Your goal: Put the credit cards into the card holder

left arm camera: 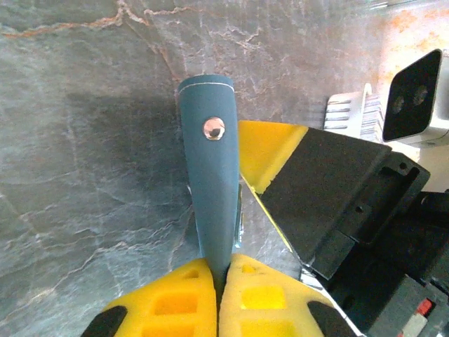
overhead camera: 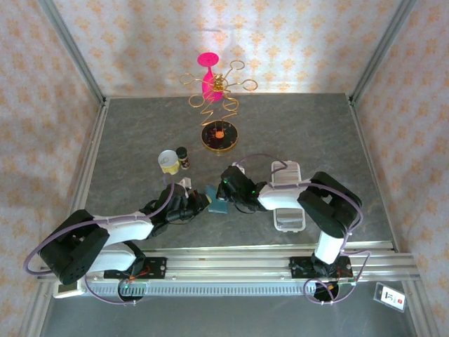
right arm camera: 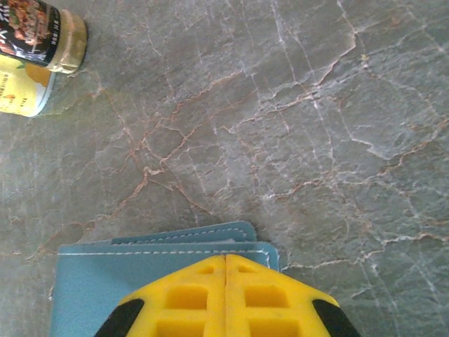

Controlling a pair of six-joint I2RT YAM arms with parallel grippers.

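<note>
Between the two hands, seen from above, the wallet (overhead camera: 218,206) lies on the table (overhead camera: 140,133), with the left hand (overhead camera: 203,202) at its left side and the right hand (overhead camera: 226,196) at its right side. The card holder (overhead camera: 288,170) lies right of the right hand, crossed by that arm. From the left wrist, the left hand (left arm camera: 221,275) is clamped on an upright wallet (left arm camera: 209,161) flap (its metal snap faces the camera), with the card holder (left arm camera: 347,112) ahead to the right. From the right wrist, the right hand (right arm camera: 226,270) has its fingers pressed together, tips over the wallet (right arm camera: 98,281); I cannot tell whether they pinch it. A dark bottle (right arm camera: 42,31) stands well ahead, leftward.
</note>
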